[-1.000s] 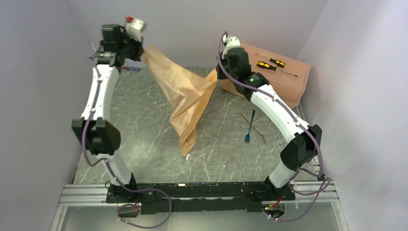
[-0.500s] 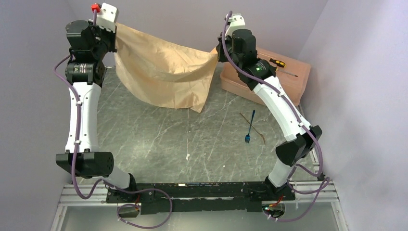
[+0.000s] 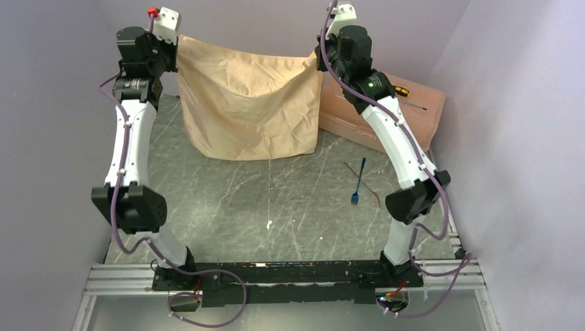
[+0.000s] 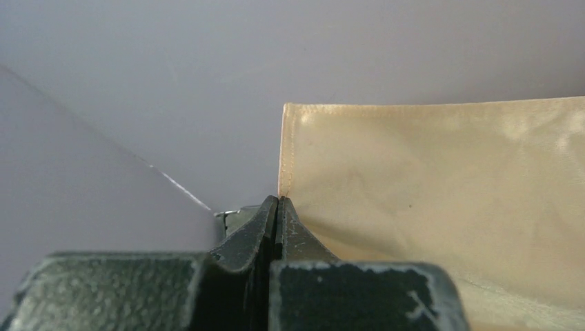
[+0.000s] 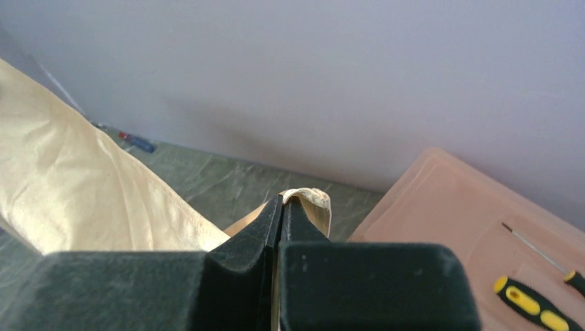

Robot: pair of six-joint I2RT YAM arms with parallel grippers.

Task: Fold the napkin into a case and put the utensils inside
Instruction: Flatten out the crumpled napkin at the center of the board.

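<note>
The napkin (image 3: 248, 103) hangs spread over the table's (image 3: 276, 200) far side, its top edge running left-right between the arms — left gripper (image 4: 277, 207) pinched shut on one upper corner, right gripper (image 5: 281, 203) likewise on the other — so laying it flat likely needs both moving together.

Peach-orange on the napkin (image 3: 248, 103), faintly glossy. The table (image 3: 276, 207) was grey-green, veined white like marble. The fork (image 3: 359, 181) was blue, the box (image 3: 421, 110) pink, the screwdriver (image 5: 528, 303) yellow-and-black, the wall (image 3: 276, 21) lilac.
</note>
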